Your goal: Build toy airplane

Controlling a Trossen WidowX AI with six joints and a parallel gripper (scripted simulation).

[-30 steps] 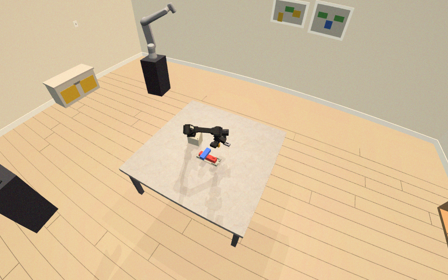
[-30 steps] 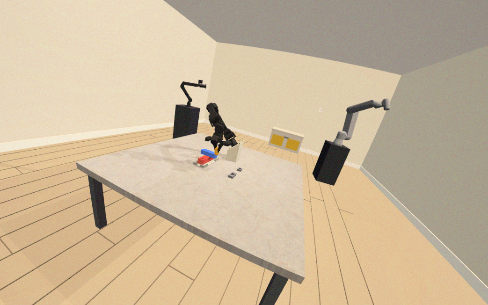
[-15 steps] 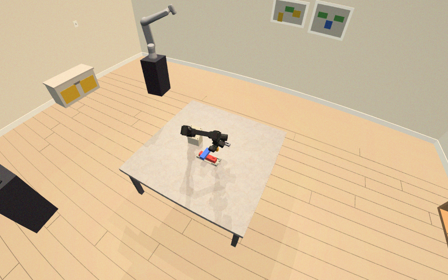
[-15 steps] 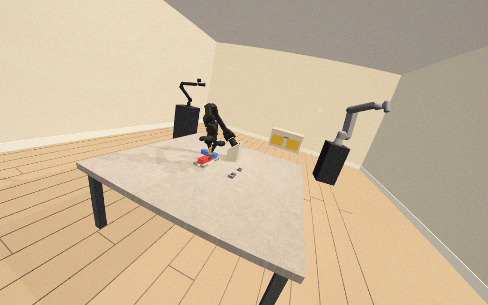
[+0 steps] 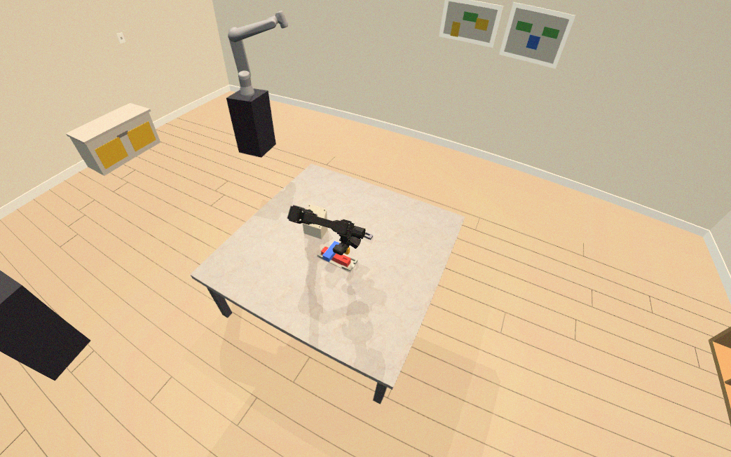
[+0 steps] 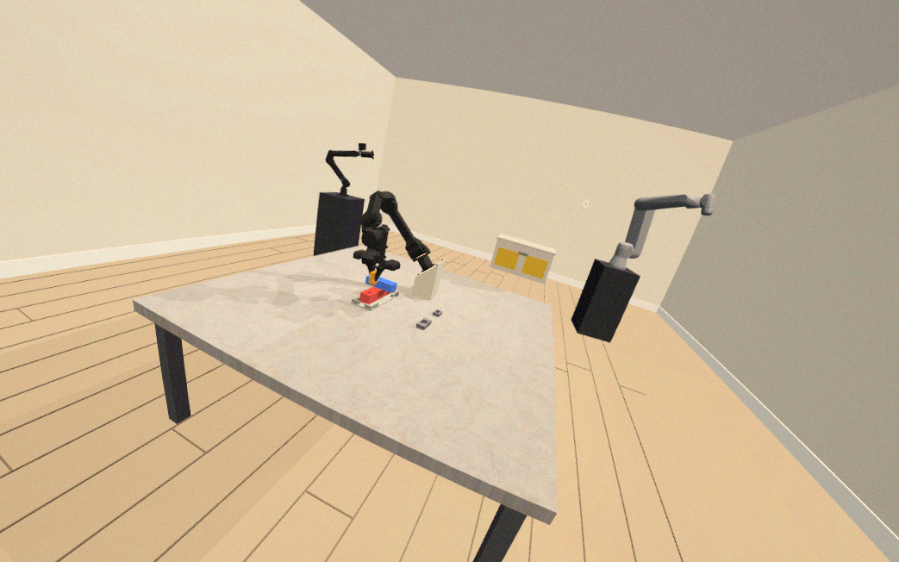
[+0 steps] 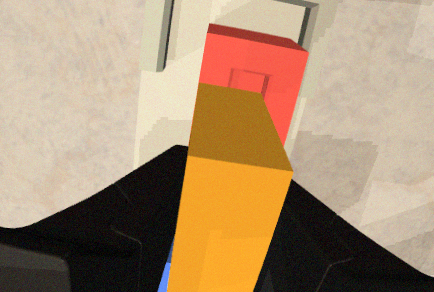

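Note:
The red fuselage (image 5: 342, 259) (image 6: 371, 296) (image 7: 252, 59) lies in the pale cradle (image 7: 153, 31) and looks flat. The blue wing (image 5: 330, 251) (image 6: 384, 284) (image 7: 163, 281) lies across its top; its tab is hidden. My gripper (image 5: 345, 247) (image 6: 373, 272) (image 7: 217, 165) is shut on the orange tail fin (image 5: 347, 250) (image 6: 372, 278) (image 7: 230, 226). The fin is upright just above the tail end of the fuselage. In the wrist view the tail socket (image 7: 248, 81) shows partly beyond the fin's lower end, which hides the rest. The fin's tab is not visible.
Two small grey holders (image 6: 423, 323) (image 6: 437, 312) stand on the table (image 5: 277, 272) (image 6: 480, 390). The arm's cream base block (image 5: 315, 230) (image 6: 427, 283) stands near the cradle. Other arms on black pedestals (image 5: 251, 125) (image 6: 605, 300) stand away from the table.

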